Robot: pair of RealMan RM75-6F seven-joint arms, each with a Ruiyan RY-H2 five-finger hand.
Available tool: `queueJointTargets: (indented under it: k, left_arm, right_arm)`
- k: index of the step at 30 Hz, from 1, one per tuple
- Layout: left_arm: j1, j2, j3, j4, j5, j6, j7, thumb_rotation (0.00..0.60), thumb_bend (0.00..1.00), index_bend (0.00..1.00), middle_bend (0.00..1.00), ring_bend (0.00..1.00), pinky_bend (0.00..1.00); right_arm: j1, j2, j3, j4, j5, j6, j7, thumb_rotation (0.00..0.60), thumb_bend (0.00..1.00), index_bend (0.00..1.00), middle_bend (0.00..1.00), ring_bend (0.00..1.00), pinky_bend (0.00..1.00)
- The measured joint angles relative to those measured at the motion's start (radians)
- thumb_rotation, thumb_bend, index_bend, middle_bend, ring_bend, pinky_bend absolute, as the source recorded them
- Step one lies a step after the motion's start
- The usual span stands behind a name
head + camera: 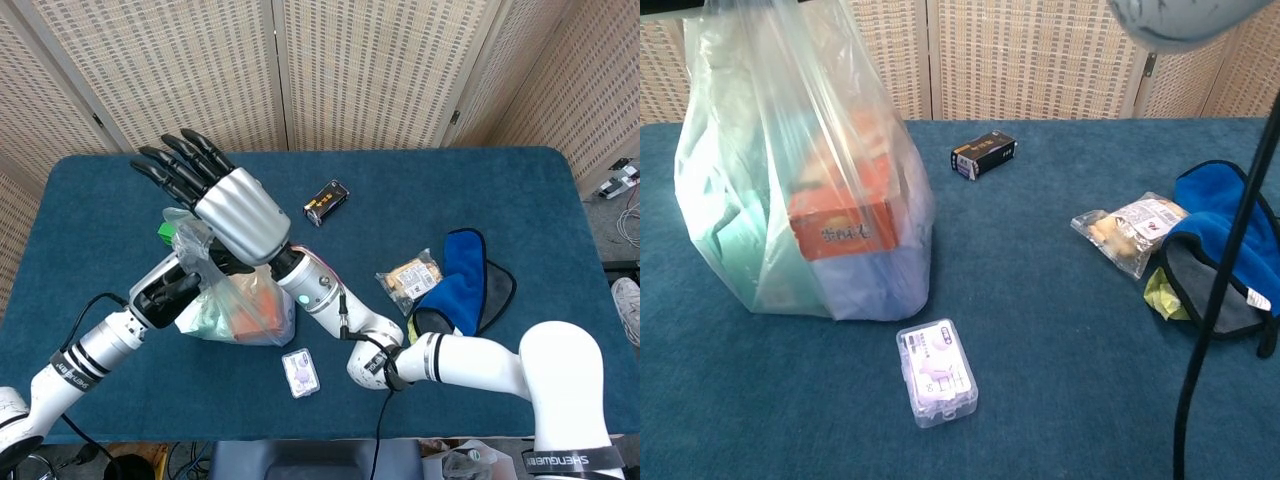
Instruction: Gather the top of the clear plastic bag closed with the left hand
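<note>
The clear plastic bag [240, 310] [800, 190] stands on the blue table's left half, with an orange box [840, 225] and pale green packs inside. My left hand [172, 290], black, grips the bunched top of the bag [192, 243] from the left side and pulls it upward. The left hand is almost out of the chest view. My right hand [215, 200], silver with black fingers, hovers just above the bag's top, fingers spread and holding nothing. Only the underside of its arm [1185, 18] shows in the chest view.
A small black box [327, 202] [983, 155] lies behind the bag. A clear case with a purple insert [301, 372] [937, 372] sits in front of it. A snack packet [412, 276] and a blue cloth [462, 270] lie to the right. A black cable [1225, 270] hangs at right.
</note>
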Motion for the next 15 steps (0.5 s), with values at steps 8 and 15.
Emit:
queueJointTargets:
  k: [8, 15]
  left_arm:
    - [-0.003, -0.005, -0.005, 0.002, 0.003, -0.001, -0.048, 0.418, 0.14, 0.19, 0.21, 0.21, 0.17]
    - [-0.009, -0.008, -0.003, 0.015, 0.023, -0.002, -0.075, 0.414, 0.14, 0.15, 0.22, 0.21, 0.17]
  right_arm:
    - [0.012, 0.012, 0.008, 0.0, 0.016, -0.027, 0.019, 0.6, 0.39, 0.0, 0.09, 0.0, 0.06]
    - [0.019, 0.029, 0.017, -0.017, 0.047, -0.072, 0.066, 0.6, 0.38, 0.0, 0.09, 0.0, 0.06]
